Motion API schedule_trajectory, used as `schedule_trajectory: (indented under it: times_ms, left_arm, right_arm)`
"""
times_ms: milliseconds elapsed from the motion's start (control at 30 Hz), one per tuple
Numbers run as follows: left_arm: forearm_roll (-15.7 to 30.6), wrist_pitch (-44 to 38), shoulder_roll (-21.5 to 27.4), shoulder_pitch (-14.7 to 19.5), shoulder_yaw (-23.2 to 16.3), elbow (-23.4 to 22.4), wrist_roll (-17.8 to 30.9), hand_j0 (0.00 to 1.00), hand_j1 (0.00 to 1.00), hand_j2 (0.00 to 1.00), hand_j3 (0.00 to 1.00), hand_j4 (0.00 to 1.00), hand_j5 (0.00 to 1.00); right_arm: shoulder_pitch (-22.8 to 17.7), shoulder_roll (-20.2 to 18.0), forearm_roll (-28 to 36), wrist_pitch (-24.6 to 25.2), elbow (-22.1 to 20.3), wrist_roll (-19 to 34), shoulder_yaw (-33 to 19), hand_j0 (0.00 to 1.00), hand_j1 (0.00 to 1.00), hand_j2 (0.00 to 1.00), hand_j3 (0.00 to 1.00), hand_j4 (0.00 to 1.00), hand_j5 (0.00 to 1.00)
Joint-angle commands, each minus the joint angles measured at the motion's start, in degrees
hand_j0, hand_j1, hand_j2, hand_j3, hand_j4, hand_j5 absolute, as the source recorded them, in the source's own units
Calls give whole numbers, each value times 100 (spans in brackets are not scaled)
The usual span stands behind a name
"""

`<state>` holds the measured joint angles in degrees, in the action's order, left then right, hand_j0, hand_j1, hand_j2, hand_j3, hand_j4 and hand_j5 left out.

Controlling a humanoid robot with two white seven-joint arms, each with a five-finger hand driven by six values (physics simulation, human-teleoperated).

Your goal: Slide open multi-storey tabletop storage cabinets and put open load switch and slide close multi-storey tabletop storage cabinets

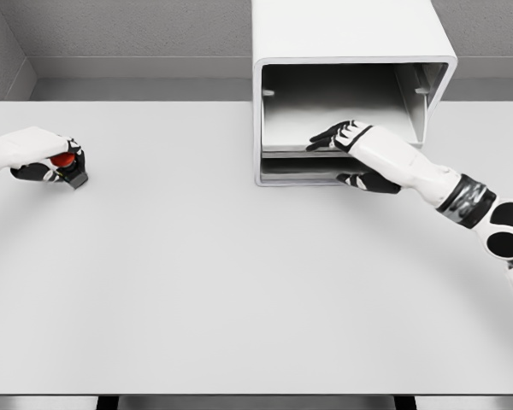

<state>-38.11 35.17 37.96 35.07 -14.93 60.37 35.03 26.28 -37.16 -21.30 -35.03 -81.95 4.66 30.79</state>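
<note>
White cabinet (350,51) open-fronted, red-knobbed switch (66,164) (far left)

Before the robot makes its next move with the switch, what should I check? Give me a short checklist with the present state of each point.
1. Left hand holds the load switch: ok, fingers closed around it.
2. Cabinet is open at the front: ok, interior visible.
3. Right hand is on the drawer tray: ok, fingers rest on its front edge.
4. Tray pulled out far enough: cannot tell.
5. Space inside for the switch: ok, no object visible inside.
6. Table path between switch and cabinet free: ok.
</note>
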Motion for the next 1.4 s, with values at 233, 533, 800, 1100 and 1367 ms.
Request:
schedule_trajectory:
  times_ms: [233, 533, 800, 1100, 1367]
  left_arm:
    - [173, -17, 1, -9, 16, 274, -3, 42, 42, 42, 42, 42, 42]
    - [340, -17, 10, 0, 8, 529, -3, 42, 42, 42, 42, 42, 42]
    - [357, -17, 10, 0, 16, 775, -3, 42, 42, 42, 42, 42, 42]
    - [445, -17, 10, 18, 16, 951, -3, 41, 41, 41, 41, 41, 41]
    - [524, -17, 1, 53, 16, 1153, -3, 41, 41, 41, 41, 41, 41]
  right_arm:
    - [-290, -186, 47, 3, -427, -27, -293, 77, 77, 77, 77, 77, 77]
    - [-457, -362, 55, 3, -647, -27, -416, 77, 77, 77, 77, 77, 77]
    - [-677, -599, 169, 3, -972, -27, -768, 77, 77, 77, 77, 77, 77]
    - [-773, -1012, 433, 3, -1253, -18, -1111, 73, 73, 73, 73, 73, 73]
    - [-1072, -1276, 556, 3, -1411, -9, -1629, 63, 63, 63, 63, 63, 63]
